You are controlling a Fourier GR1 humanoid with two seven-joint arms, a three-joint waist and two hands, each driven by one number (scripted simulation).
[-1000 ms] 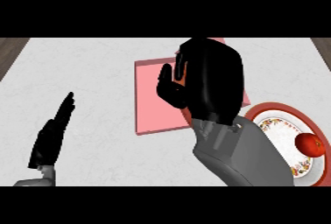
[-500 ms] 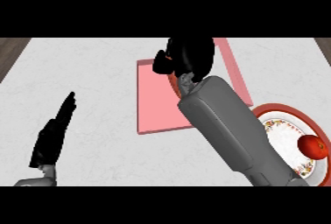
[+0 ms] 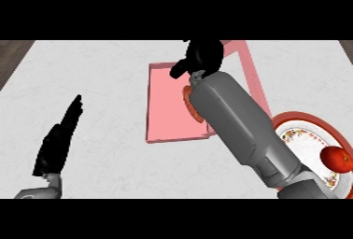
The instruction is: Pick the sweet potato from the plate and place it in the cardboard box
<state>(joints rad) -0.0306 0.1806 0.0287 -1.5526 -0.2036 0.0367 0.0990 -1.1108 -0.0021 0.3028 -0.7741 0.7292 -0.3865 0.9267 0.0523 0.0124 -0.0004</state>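
The orange-red sweet potato lies inside the pink cardboard box, and my right forearm hides its right side. My right hand hangs over the box's far part, fingers relaxed and pointing away, with nothing seen in it. The hand is apart from the sweet potato, which sits nearer to me than the hand. At the right stands the red-rimmed patterned plate. My left hand rests open at the left, fingers straight and pointing away.
A round red fruit sits on the plate near the right edge. The box's far right wall rises past my right hand. Dark floor shows beyond the counter's far corners.
My right arm has stretched farther out over the box. The sweet potato, seen at the hand half a second ago, now lies in the box. The left hand has not moved.
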